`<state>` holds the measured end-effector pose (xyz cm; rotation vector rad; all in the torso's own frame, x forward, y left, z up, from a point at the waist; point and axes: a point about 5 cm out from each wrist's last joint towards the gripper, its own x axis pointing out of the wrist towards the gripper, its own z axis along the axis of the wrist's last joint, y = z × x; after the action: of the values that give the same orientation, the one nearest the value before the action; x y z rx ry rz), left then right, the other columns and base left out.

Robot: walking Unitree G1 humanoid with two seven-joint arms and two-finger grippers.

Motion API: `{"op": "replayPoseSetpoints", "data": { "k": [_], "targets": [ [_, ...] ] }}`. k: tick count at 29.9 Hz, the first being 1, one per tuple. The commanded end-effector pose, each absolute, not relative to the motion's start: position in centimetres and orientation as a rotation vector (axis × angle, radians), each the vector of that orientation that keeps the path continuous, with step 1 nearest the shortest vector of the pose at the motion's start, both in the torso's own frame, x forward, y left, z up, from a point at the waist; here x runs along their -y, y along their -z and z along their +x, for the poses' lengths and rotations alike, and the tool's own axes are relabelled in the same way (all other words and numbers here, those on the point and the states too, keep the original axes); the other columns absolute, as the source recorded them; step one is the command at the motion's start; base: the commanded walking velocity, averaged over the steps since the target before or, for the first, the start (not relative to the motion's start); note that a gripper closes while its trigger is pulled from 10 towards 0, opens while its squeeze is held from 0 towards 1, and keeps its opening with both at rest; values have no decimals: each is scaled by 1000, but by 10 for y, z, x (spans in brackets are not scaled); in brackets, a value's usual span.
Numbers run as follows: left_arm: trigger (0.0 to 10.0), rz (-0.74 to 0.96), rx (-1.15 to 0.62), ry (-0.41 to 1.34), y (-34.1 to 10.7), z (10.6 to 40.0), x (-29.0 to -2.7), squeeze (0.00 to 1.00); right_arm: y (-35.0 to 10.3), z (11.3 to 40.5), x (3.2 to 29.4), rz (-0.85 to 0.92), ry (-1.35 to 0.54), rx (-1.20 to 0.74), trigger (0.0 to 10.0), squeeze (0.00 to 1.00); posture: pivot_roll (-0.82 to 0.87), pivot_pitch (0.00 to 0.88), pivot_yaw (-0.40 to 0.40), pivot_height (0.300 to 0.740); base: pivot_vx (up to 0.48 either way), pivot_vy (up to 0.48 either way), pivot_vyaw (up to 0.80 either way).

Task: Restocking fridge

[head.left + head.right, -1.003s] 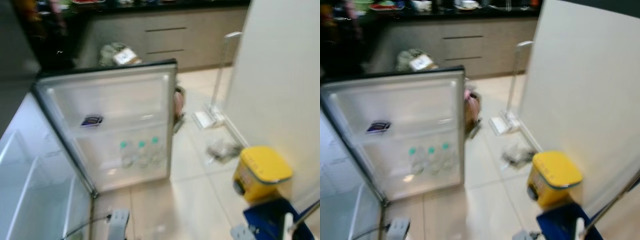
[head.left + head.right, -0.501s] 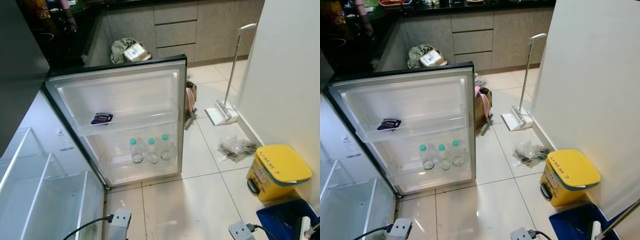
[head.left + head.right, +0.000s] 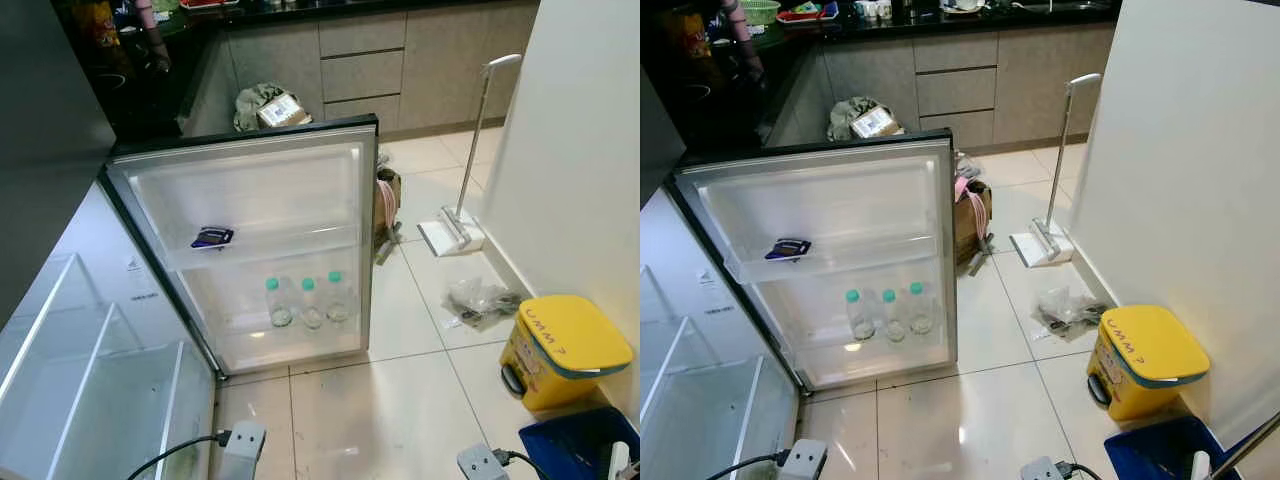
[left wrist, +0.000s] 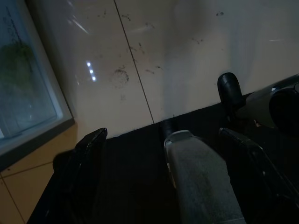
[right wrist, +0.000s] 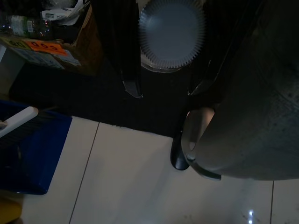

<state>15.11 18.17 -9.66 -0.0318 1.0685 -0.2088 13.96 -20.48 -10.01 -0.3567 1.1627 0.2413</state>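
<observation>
Black fingers of the right gripper (image 5: 164, 88) are seen closed around a bottle (image 5: 172, 32), its ribbed round end gripped between them above the pale floor tiles (image 5: 121, 186). A blue bin (image 5: 28, 154) and a cardboard box (image 5: 51, 46) are picked up beside it in the right wrist view. The left gripper (image 4: 163, 137) is spread wide with nothing between its fingers, held over the tiles next to a glass-fronted edge (image 4: 28, 84).

Glossy cream tiling is shown across the whole kitchen floor in the head views. The fridge door (image 3: 270, 230) is swung fully open, and three bottles (image 3: 305, 302) with green caps are counted side by side on its lower shelf. One small dark packet (image 3: 212, 237) is lying on the shelf above. Clear fridge shelves (image 3: 90, 390) are seen at the lower left. One yellow lidded bin (image 3: 562, 350) is stood against the white wall (image 3: 590, 150), with crumpled plastic (image 3: 480, 300) just beside it and a flat mop (image 3: 455, 225) leaned further along. Parts of the robot's two grippers are held above the tiles near the camera. Grey cabinets (image 3: 400, 60) are lined along the back, with a bag of rubbish (image 3: 265, 105) behind the door.
</observation>
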Motion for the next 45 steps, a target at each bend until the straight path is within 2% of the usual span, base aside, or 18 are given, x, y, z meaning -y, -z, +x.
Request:
{"op": "replayPoseSetpoints", "data": {
  "k": [1, 22, 30, 38, 45],
  "targets": [
    [10000, -15, -1079, 210, 97, 150, -183, 0, 99, 142, 203, -352, -243, -1158, 10000, 0, -126, 0, 27, 740, 326, 0, 0],
    [10000, -2, -1072, 213, 96, 153, -185, 0, 98, 148, 199, -341, -246, -1140, 10000, 0, -126, 0, 35, 740, 328, 0, 0],
    [10000, -7, -1062, 227, 96, 153, -182, 0, 96, 152, 199, -326, -235, -1111, 10000, 0, -134, 0, 39, 740, 0, 0, 0],
    [10000, 2, -1064, 226, 96, 153, -181, 0, 87, 174, 193, -322, -263, -1015, 10000, 0, -142, 0, 40, 740, 0, -446, 0],
    [10000, -14, -1066, 221, 96, 153, -179, 0, 74, 199, 178, -306, -399, -899, 10000, 0, -145, 0, 36, 740, 0, 0, 0]
  ]
}}
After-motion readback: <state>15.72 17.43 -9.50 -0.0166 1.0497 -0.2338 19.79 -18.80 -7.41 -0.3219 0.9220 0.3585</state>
